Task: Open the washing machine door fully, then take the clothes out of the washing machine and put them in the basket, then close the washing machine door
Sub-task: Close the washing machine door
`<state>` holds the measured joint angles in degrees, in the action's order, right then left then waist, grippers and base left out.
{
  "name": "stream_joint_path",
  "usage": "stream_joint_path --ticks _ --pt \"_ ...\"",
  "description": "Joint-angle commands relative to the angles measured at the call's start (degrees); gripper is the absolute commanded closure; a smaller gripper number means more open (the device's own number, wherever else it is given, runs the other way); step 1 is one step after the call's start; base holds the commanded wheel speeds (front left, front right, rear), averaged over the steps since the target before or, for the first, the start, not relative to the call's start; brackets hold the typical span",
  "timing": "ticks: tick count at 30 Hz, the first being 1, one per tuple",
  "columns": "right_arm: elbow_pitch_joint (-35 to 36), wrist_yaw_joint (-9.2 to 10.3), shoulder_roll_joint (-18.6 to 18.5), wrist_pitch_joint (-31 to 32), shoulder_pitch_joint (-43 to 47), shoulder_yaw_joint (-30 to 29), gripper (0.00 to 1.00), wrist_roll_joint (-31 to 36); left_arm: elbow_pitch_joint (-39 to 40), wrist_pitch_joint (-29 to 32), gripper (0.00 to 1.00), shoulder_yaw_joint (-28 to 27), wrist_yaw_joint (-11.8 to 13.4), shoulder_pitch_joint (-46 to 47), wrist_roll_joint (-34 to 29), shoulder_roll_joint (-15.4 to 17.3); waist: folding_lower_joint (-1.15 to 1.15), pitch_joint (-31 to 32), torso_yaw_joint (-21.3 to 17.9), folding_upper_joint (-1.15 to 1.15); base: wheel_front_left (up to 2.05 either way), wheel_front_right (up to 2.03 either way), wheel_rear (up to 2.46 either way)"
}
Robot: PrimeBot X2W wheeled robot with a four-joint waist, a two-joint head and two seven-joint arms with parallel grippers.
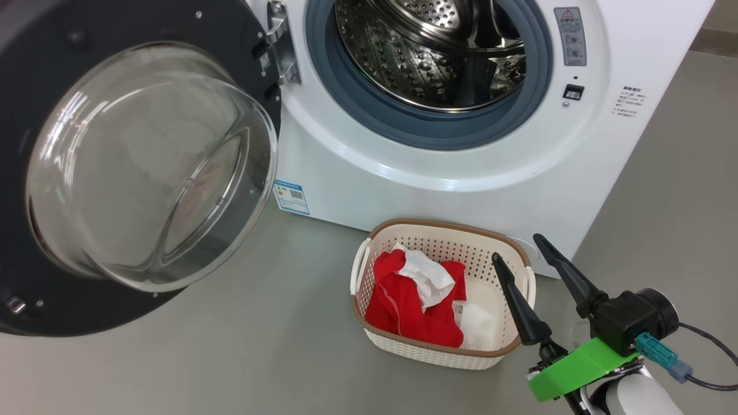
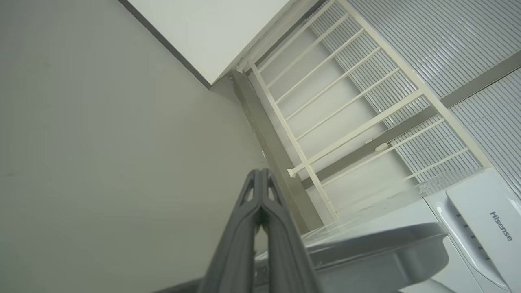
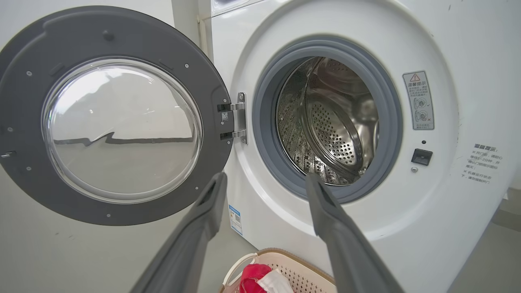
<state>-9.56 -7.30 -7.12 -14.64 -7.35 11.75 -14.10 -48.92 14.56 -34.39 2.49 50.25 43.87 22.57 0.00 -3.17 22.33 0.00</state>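
Near the basket (image 1: pixel 461 246) rim the right jaws gape empty; left jaws shut, empty; door (image 1: pixel 144 167) stands wide.

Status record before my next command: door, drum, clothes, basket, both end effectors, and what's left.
door: washing machine door swung wide open, left of the opening
drum: drum of the washing machine, no clothes in the part seen
clothes: red and white clothes lying in the basket
basket: basket on the floor before the machine
right end effector: right end effector open, empty, by the basket's right end
left end effector: left end effector shut, holding nothing
left to do: close the door
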Motion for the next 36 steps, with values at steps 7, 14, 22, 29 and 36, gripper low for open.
stream_joint_path --ticks 7,14,22,29,36 --pt "0.9 -0.19 -0.3 -0.4 -1.5 1.5 0.00 -0.9 -3.7 10.4 1.00 -1.6 -1.3 2.7 4.4 4.9 0.00 0.5 -1.0 0.00 0.00 0.00 0.00" --pt "0.7 -0.19 -0.3 -0.4 -1.4 1.8 0.00 -1.2 -4.3 15.4 1.00 -0.4 -2.3 1.2 5.0 4.6 0.00 0.2 -1.4 0.00 0.00 0.00 0.00" --pt "0.5 -0.19 0.0 -0.4 -1.1 1.8 0.00 -1.9 -1.7 21.2 1.00 -1.9 -4.7 -1.3 8.9 3.1 0.00 0.4 -1.6 0.00 0.00 0.00 0.00" --pt "0.9 -0.19 0.5 -0.4 -1.2 2.1 0.00 -2.5 2.7 27.4 1.00 -3.1 -5.8 -4.6 12.8 0.4 0.00 0.3 -1.1 0.00 0.00 0.00 0.00" --pt "0.9 -0.19 0.9 -0.4 -1.3 2.5 0.00 -2.8 8.8 30.8 1.00 -4.7 -5.6 -7.7 16.2 -3.2 0.00 0.2 -0.8 0.00 0.00 0.00 0.00"
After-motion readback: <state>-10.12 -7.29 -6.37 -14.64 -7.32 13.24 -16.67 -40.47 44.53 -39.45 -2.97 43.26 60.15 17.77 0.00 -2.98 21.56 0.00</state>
